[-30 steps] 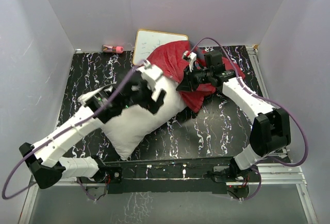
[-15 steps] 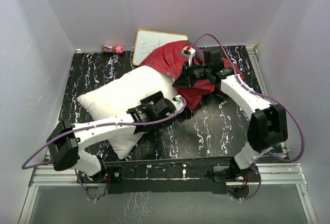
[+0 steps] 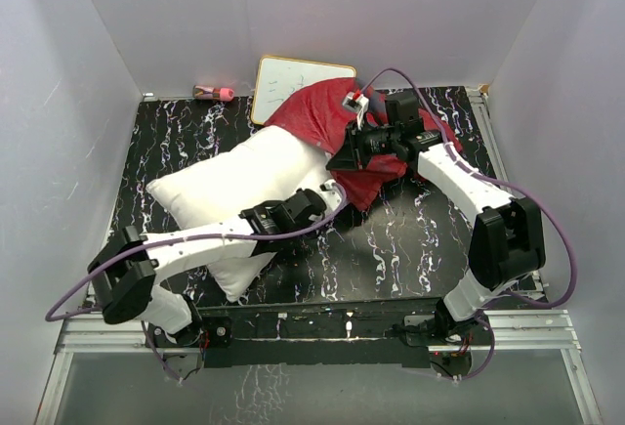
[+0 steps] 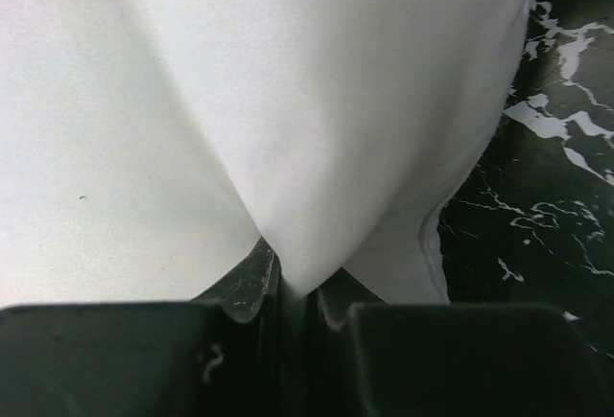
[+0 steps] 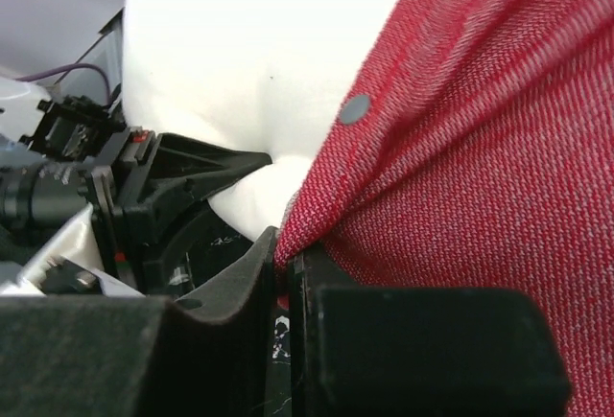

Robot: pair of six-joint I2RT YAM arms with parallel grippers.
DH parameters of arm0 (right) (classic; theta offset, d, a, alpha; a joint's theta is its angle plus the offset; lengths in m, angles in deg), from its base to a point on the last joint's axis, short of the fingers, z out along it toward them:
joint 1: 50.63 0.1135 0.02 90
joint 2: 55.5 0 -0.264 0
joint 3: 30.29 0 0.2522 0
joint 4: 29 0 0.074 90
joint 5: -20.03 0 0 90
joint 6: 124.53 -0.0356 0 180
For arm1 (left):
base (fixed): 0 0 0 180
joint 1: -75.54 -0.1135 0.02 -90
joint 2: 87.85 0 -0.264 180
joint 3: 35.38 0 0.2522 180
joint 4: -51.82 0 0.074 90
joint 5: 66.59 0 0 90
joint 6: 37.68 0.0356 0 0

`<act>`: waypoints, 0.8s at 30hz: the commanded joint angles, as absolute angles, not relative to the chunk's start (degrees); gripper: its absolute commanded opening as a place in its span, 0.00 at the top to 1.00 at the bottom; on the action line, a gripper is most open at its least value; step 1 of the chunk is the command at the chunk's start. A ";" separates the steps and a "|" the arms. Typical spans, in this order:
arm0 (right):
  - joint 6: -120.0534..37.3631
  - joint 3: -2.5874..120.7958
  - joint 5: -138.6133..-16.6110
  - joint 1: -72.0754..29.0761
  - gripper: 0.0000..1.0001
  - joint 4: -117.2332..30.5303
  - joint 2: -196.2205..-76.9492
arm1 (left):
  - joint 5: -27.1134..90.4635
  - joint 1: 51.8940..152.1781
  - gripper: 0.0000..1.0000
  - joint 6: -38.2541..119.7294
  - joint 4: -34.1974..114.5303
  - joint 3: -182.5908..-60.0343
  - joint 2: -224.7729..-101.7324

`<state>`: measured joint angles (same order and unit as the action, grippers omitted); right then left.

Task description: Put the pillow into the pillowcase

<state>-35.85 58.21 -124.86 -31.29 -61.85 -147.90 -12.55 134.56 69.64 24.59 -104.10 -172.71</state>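
Note:
The white pillow lies slanted across the left middle of the table, its far right end against the red pillowcase. My left gripper is at the pillow's near right edge and is shut on a pinched fold of the pillow; the fold runs down between its jaws. My right gripper is shut on the edge of the pillowcase, holding it up beside the pillow. The red cloth enters the shut right gripper.
A small framed whiteboard leans at the back wall, partly under the pillowcase. A pink marker lies at the back left. The black marbled table is walled in on three sides.
My left arm came off the top of the pillow, swung down to its near right edge, and its gripper closed on the fabric. The right gripper kept its hold on the pillowcase.

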 commanded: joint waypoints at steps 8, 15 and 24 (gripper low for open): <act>-46.92 76.69 -136.15 -23.82 0.92 -46.34 -143.25 | 16.29 125.98 1.00 63.22 31.18 -115.07 -153.00; -50.21 78.10 -127.84 -19.41 0.92 -45.92 -145.35 | 28.22 118.74 1.00 53.42 39.31 -110.36 -151.90; -21.29 68.37 -117.38 -23.08 0.61 -67.22 -139.33 | 35.98 106.78 1.00 22.27 62.52 -85.96 -144.61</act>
<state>-35.00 69.62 -118.72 -21.92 -60.12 -146.29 32.63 109.34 37.47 47.67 -91.01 -148.25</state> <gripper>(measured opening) 0.320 0.055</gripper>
